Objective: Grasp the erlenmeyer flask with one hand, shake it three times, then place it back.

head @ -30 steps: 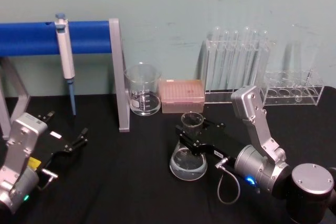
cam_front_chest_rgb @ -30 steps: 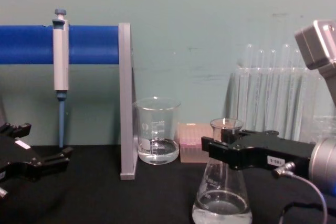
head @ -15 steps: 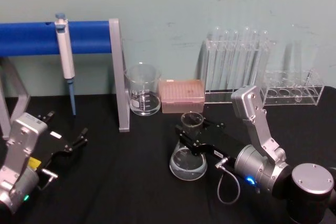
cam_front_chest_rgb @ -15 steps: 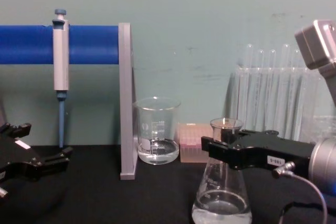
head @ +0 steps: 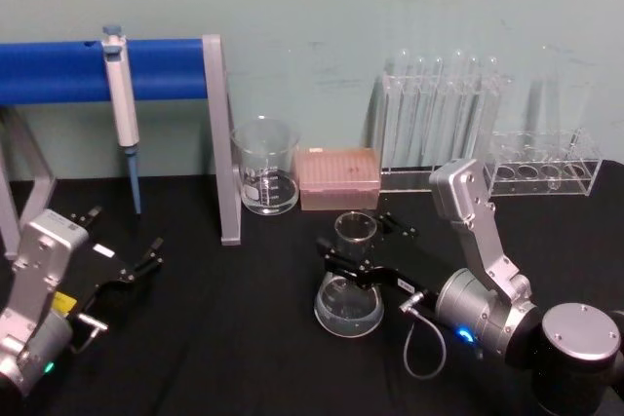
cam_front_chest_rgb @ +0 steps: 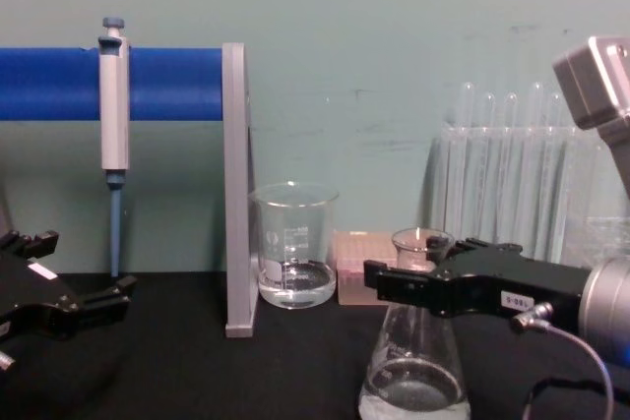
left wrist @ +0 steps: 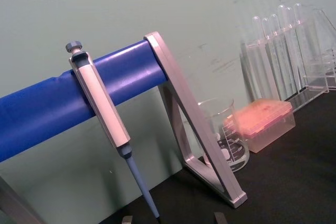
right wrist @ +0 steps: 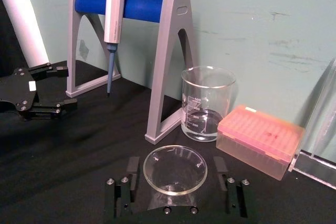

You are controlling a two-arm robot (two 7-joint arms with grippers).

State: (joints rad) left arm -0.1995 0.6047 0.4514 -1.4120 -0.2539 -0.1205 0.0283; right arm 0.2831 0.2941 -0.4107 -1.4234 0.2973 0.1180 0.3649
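Glass and a smooth taper make the erlenmeyer flask (head: 349, 280) a fragile, slippery thing to hold, and the right gripper (head: 353, 255) has let go of it but is still around what looks the sensible place: the narrow neck just under the flared rim, where the rim would act as a stop if the glass slid. In the right wrist view the open mouth of the flask (right wrist: 175, 170) sits between the two black fingers (right wrist: 121, 195), which stand clear on either side, so the jaws read as open around the neck. The chest view shows the black gripper (cam_front_chest_rgb: 413, 287) crossing the neck while the wide base, holding a little clear liquid, is low at the frame's bottom edge, resting on the black table (head: 244, 338). With so little liquid the flask should be light and bottom-heavy, so a firm but not crushing hold ought to do, and shaking should stay gentle enough to keep liquid below the neck. It stands in front of the pink tip box (head: 336, 178), with the glass beaker (head: 264, 167) near behind to the left and the test tube rack (head: 439, 129) farther back. The left gripper (head: 132, 265) is parked at the table's left side, jaws apart and holding nothing.
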